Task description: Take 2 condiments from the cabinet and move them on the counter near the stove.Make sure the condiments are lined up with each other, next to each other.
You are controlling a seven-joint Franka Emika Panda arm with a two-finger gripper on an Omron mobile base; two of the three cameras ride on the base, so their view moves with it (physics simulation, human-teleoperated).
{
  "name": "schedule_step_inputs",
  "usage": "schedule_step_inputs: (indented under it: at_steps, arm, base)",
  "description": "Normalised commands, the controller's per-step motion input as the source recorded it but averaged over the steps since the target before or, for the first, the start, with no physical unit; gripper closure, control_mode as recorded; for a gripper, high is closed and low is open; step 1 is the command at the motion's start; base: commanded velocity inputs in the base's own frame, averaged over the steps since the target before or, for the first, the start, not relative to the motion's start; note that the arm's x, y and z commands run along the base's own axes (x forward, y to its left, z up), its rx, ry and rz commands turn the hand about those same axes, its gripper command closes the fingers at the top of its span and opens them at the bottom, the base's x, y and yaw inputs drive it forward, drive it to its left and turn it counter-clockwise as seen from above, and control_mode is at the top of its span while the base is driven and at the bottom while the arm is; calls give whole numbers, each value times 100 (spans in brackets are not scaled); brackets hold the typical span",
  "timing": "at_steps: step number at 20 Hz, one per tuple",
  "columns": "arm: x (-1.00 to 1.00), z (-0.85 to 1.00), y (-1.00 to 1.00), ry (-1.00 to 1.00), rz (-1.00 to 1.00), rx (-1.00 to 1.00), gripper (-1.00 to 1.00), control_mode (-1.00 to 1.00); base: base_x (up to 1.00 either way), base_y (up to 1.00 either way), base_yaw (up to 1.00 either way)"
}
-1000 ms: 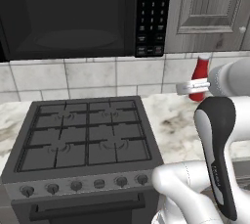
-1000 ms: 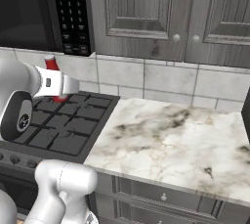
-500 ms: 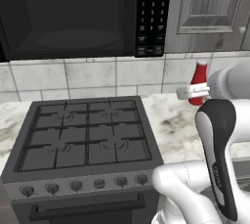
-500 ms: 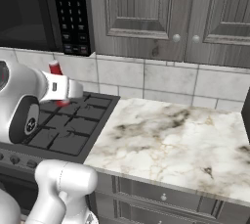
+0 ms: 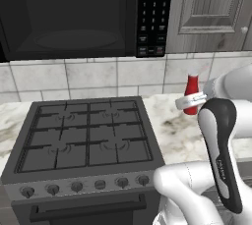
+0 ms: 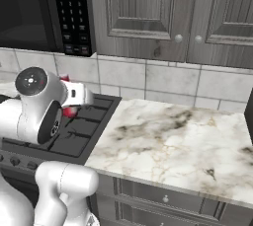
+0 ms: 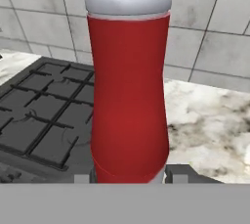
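Grey panelled door cabinets [image 6: 148, 13] run along the top of the kitchen wall, with a black microwave [image 5: 74, 13] hanging left of them and pale tiled wall [image 5: 83, 76] beneath. Below that sits the dark grey stove [image 5: 86, 135], black grates across the top and a row of knobs along its front edge, and to its right the marble counter [image 6: 183, 136] spreads out, veined brown-grey, over grey drawers. Now the arm: it rises from the base as a thick white column, bends through a dark-capped elbow, and reaches forward at about the height of the tiles, the wrist turned so the hand points toward the wall. From the left base view the forearm comes in from the right edge and the gripper [image 5: 189, 102] sits over the counter just right of the stove's back corner; from the right base view the hand shows plainly to the right of the big round joint. And there is the prize: the red squeeze bottle [image 5: 191, 94], upright, clamped between the fingers around its lower body, its tapered cap clear above the hand. In the hand view the bottle [image 7: 129, 91] stands right in front of the lens, white band across its top, both dark finger tips pressed at its base on either side. It hangs in the grip above the counter beside the stove; whether it touches the marble I cannot tell.
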Motion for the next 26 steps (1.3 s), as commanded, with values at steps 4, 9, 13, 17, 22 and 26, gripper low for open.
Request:
schedule_step_inputs:
  at_steps: [4,9,13,17,22,26]
  arm:
    - [38,-50,-2,7,19,0,100,-100]
    - [33,-50,-8,0,15,0,100,-100]
    - [26,-34,-11,0,6,0,100,-100]
    - [17,-19,-8,0,1,2,100,-100]
    - [16,-26,-13,0,0,0,100,-100]
    - [9,-16,-20,4,0,0,100,-100]
  base:
    - [0,0,0]
    - [0,0,0]
    - [0,0,0]
    - [0,0,0]
    - [0,0,0]
    - [0,0,0]
